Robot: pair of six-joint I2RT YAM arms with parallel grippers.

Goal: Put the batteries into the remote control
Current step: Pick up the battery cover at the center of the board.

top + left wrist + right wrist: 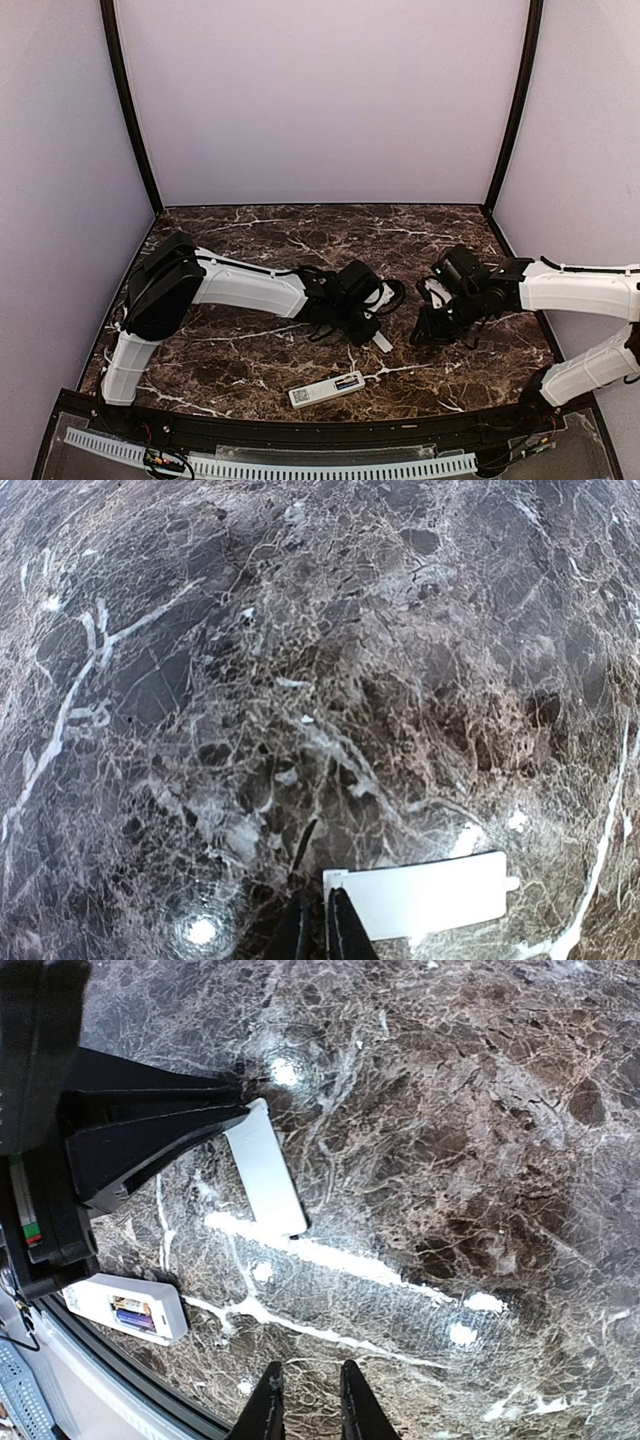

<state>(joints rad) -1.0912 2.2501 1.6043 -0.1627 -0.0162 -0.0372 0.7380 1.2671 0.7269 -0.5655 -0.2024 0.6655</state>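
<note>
Batteries (135, 1313) in remote control (320, 390), lower centre; left end effector (318, 900) pinches unfitted cover (430, 895); right end effector (310, 1372) narrowly parted, empty.

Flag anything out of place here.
The remote control lies with its compartment open and the batteries exposed. Its white battery cover is off, pinched at one end in the left gripper, apart from the remote. Nothing looks damaged.

Overhead, right wrist: shared remote control (327, 388)
</note>
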